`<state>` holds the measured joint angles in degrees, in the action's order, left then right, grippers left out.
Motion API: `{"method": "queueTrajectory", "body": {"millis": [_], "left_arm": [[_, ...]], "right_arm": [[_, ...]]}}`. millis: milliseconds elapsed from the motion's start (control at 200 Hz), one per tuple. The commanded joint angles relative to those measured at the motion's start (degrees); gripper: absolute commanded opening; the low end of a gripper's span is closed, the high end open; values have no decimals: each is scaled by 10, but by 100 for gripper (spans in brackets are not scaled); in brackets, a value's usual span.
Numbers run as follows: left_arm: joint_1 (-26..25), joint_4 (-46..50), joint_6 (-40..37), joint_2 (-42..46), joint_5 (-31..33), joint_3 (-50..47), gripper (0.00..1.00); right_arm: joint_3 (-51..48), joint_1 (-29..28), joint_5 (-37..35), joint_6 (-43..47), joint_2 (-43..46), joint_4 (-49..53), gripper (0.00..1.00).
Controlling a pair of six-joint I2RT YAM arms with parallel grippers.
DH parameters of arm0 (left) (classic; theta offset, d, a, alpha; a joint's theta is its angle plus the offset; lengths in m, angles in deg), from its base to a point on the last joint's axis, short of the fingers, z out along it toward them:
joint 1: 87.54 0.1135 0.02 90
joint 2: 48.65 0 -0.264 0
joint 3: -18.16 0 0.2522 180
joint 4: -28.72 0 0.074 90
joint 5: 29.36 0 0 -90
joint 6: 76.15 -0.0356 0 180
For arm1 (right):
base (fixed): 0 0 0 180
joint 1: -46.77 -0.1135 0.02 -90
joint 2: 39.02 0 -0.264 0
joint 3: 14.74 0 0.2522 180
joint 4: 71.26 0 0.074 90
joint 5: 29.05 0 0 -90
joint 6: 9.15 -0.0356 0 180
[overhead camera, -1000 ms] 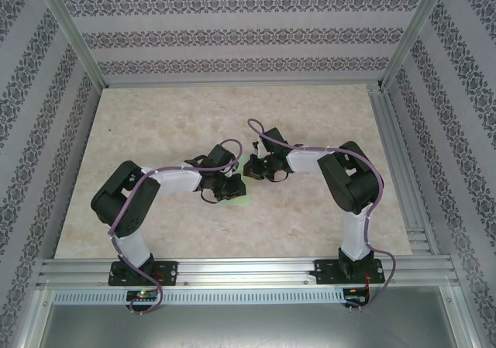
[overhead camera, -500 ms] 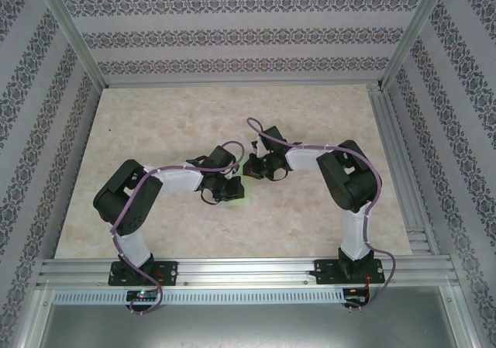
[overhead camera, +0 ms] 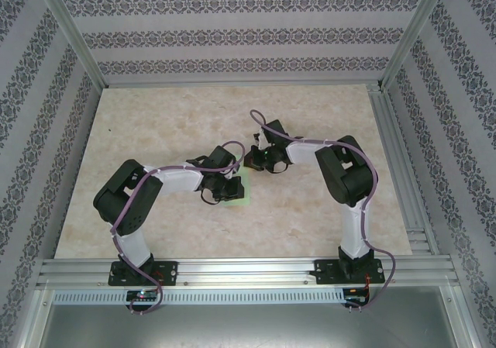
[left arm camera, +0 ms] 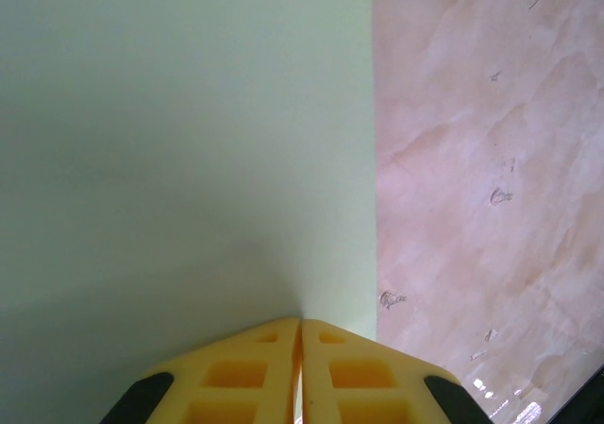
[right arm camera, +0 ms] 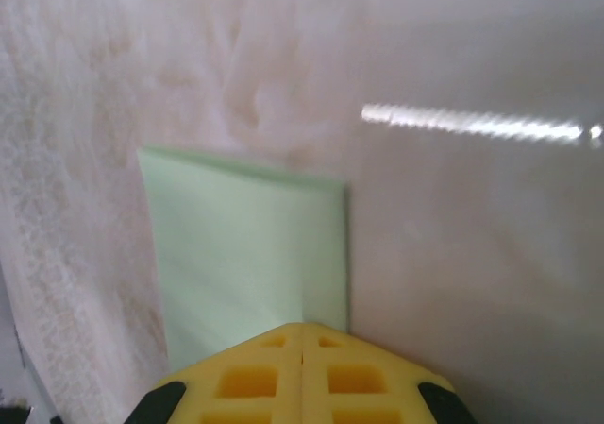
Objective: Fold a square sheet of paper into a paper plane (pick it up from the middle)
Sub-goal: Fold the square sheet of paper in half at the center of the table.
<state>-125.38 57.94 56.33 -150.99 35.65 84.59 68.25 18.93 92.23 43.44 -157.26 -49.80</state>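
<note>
Tabletop [overhead camera: 155, 123] bears paper [left arm camera: 189, 141] beneath closed left end effector [left arm camera: 300, 325] and closed right end effector [right arm camera: 302, 328].

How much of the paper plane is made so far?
Not much yet. Done: the green paper seems folded flat, with a faint crease down it. In hand: the left gripper and right gripper are both shut, tips on the paper, seemingly pressing it to the table. To do: no pointed nose or wings show yet.

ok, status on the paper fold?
Left gripper shut, tips on green paper. Right gripper shut, tips by the paper's edge. Paper lies flat on table. Nothing else near it.
</note>
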Motion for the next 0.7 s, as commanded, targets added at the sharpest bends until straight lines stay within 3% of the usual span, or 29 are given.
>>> {"method": "queueTrajectory", "body": {"millis": [0, 370, 699], "left_arm": [[-13, 71, -9, -27, 13, -24, 11], [-14, 71, -9, -26, 12, -22, 11], [-14, 68, -5, -26, 16, -22, 10]], "right_arm": [[26, 15, -52, 4, -19, -24, 4], [75, 21, -66, 16, -44, 4, 5], [13, -3, -4, 25, 50, -25, 7]]}}
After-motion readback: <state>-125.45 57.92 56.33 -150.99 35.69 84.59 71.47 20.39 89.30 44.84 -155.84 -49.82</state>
